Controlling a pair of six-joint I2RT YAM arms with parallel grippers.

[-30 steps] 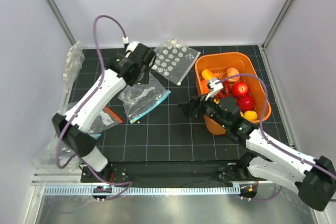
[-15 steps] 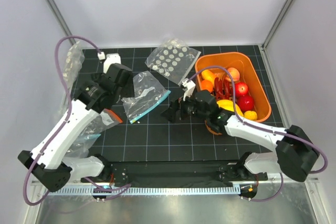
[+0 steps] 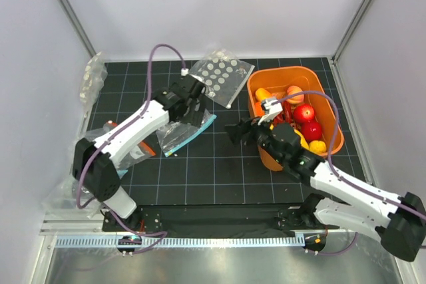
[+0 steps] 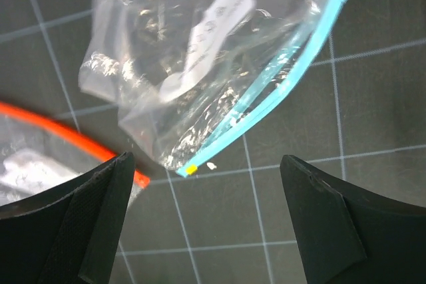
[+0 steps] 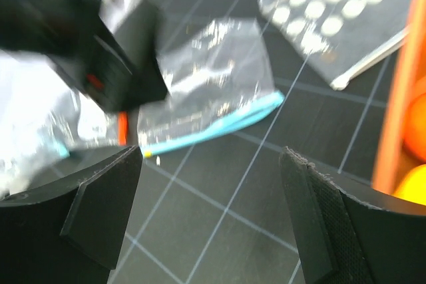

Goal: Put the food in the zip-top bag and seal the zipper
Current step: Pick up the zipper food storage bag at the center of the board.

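The clear zip-top bag lies flat on the black mat, empty, with its light-blue zipper along the right edge. In the left wrist view the bag and zipper lie just ahead of my open, empty left gripper. From above, the left gripper hovers over the bag's far end. My right gripper is open and empty, right of the bag; its view shows the bag and zipper. The toy fruit sits in the orange bin, with a yellow piece.
Red apples and chilli peppers share the bin. A dotted clear bag lies at the back. A bag with an orange-red strip lies left of the zip-top bag. More crumpled bags lie along the left wall.
My left arm has swung right and its gripper now hangs over the zip-top bag. My right gripper has drawn back a little to the right, toward the bin.
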